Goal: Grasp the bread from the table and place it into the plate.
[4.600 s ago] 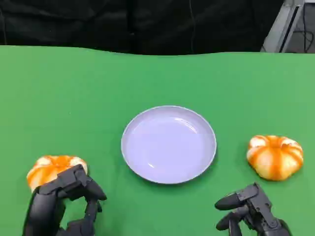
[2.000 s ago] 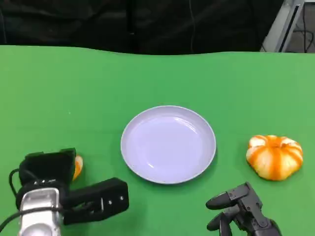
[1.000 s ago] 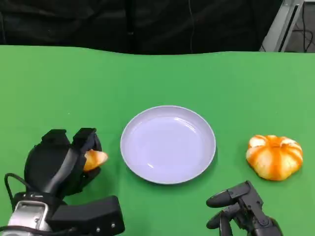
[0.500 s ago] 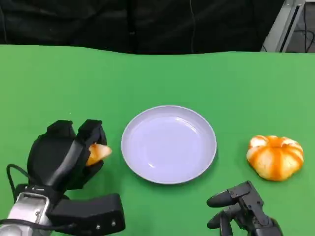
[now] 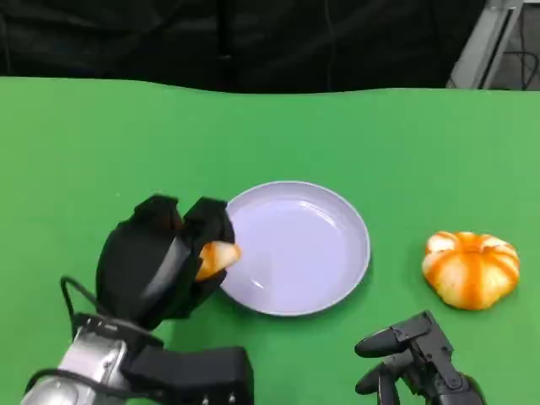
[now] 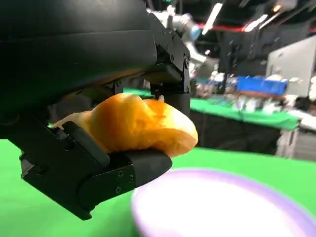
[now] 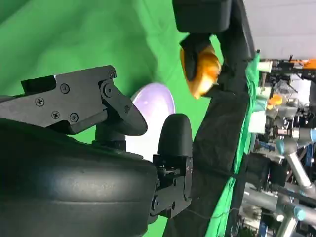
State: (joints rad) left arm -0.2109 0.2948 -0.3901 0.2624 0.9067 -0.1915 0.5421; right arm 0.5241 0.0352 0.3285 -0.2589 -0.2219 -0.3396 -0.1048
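Observation:
My left hand (image 5: 164, 261) grips an orange-glazed bread (image 5: 216, 257) and hovers over the left rim of the lavender plate (image 5: 333, 266). In the left wrist view the bread (image 6: 136, 123) sits clamped between the black fingers (image 6: 113, 173), raised above the plate (image 6: 222, 207). A second orange bread (image 5: 470, 268) lies on the green table to the right of the plate. My right hand (image 5: 413, 359) hovers at the front right, holding nothing, fingers apart. The right wrist view shows the plate (image 7: 159, 106) past my right hand (image 7: 123, 128), and the left hand holding the bread (image 7: 200, 69).
The green table (image 5: 101, 143) stretches wide behind and to both sides of the plate. A dark curtain hangs beyond its far edge. A metal stand (image 5: 485, 42) rises at the back right.
My left hand has carried the bread up off the table and to the right, from the front left to the plate's left rim. The right hand has stayed put.

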